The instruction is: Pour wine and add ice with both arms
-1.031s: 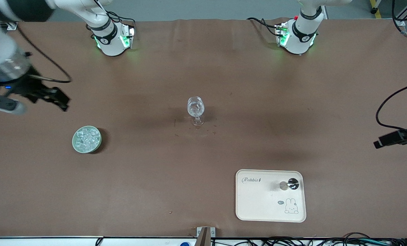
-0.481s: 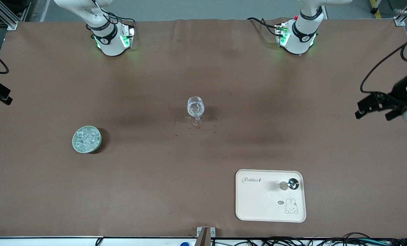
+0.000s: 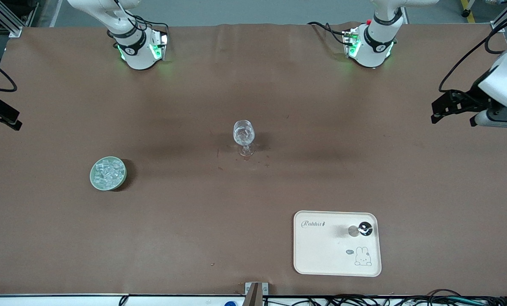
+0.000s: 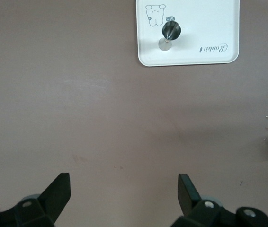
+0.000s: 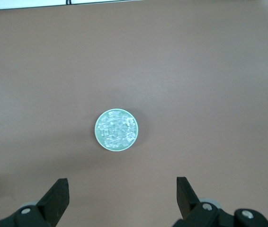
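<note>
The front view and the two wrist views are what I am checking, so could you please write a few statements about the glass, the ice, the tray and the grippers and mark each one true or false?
1. The ice lies heaped in a green bowl. True.
2. The stemmed glass lies tipped over on the tray. False: it stands upright on the bare table, apart from the tray.
3. The left gripper is open and holds nothing. True.
4. The right gripper is shut on an ice cube. False: it is open and empty, above the bowl.
5. A small dark bottle stands on the tray. True.
</note>
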`<action>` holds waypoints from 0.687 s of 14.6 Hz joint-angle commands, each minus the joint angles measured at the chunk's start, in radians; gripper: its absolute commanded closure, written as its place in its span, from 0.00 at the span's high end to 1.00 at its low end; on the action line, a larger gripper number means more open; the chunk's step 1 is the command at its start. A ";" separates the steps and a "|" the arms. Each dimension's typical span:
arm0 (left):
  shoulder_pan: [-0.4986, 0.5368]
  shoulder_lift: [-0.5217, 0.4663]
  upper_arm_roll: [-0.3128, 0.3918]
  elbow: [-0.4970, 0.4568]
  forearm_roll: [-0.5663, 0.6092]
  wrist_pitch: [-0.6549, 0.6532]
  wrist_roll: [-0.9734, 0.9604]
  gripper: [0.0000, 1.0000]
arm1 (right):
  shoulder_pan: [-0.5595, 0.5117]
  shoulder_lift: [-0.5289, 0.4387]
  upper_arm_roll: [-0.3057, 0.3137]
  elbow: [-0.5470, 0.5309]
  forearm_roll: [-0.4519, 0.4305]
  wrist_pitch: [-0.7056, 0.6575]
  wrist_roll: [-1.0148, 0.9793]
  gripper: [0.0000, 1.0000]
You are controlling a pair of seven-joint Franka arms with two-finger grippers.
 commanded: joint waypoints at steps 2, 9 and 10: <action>0.009 -0.005 -0.010 -0.009 0.011 0.009 -0.009 1.00 | -0.015 -0.029 0.010 -0.032 0.046 -0.005 0.019 1.00; 0.007 0.006 -0.009 -0.012 0.010 0.024 -0.029 1.00 | -0.008 -0.029 0.007 -0.034 0.075 -0.003 0.019 1.00; 0.007 0.006 -0.009 -0.012 0.010 0.029 -0.029 1.00 | -0.008 -0.029 0.007 -0.032 0.075 -0.008 0.019 1.00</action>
